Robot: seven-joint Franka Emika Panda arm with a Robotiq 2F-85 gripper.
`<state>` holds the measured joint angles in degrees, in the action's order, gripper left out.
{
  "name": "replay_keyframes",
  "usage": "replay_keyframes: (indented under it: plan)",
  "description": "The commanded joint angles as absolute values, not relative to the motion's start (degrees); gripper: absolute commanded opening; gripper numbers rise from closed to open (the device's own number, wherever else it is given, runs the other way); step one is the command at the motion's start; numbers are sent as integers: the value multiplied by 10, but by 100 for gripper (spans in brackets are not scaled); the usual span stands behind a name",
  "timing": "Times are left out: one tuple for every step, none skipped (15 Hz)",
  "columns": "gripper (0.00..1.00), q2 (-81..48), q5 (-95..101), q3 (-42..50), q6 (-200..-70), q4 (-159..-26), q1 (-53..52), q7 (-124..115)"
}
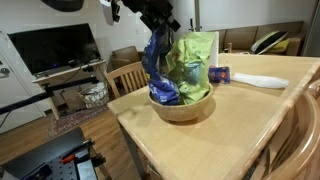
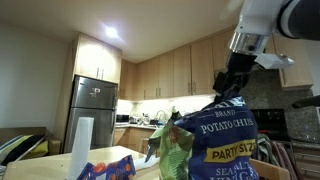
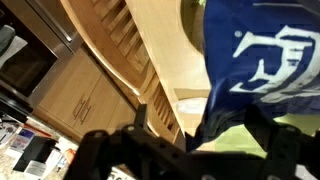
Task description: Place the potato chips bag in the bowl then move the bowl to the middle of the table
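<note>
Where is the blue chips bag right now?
In an exterior view, the blue chips bag stands in the wooden bowl, against the green bag, just below the robot's jaws.

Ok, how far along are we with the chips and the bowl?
Done: the potato chips bag stands in the wooden bowl, beside a light green bag. In hand: the gripper sits at the bag's top, jaws apparently spread. Left: the bowl is near the table corner, not its middle.

Arm [image 2: 268, 22] angled down; gripper [image 2: 232, 88] jaws apart.
</note>
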<state>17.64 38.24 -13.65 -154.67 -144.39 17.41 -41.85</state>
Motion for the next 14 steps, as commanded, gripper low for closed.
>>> replay_keyframes:
  plan:
    - [100,194,339,-107,-1519,-1425,139,-397]
    - [100,198,322,-101,-1519,-1421,133,-385]
    - [100,205,312,-98,-1518,-1416,130,-384]
    - [100,210,298,-93,-1518,-1412,124,-374]
    - [100,217,293,-94,-1519,-1408,125,-374]
    - [100,222,286,-93,-1518,-1403,124,-371]
    - [100,228,275,-93,-1518,-1399,123,-363]
    - [100,233,268,-94,-1518,-1394,124,-363]
    - [100,237,253,-93,-1523,-1391,120,-358]
    - [100,244,233,-88,-1532,-1394,110,-346]
    - [100,250,213,-86,-1532,-1396,102,-334]
    - [100,258,194,-86,-1536,-1402,93,-323]
    - [100,265,175,-86,-1539,-1407,83,-307]
    - [100,272,158,-88,-1538,-1412,72,-291]
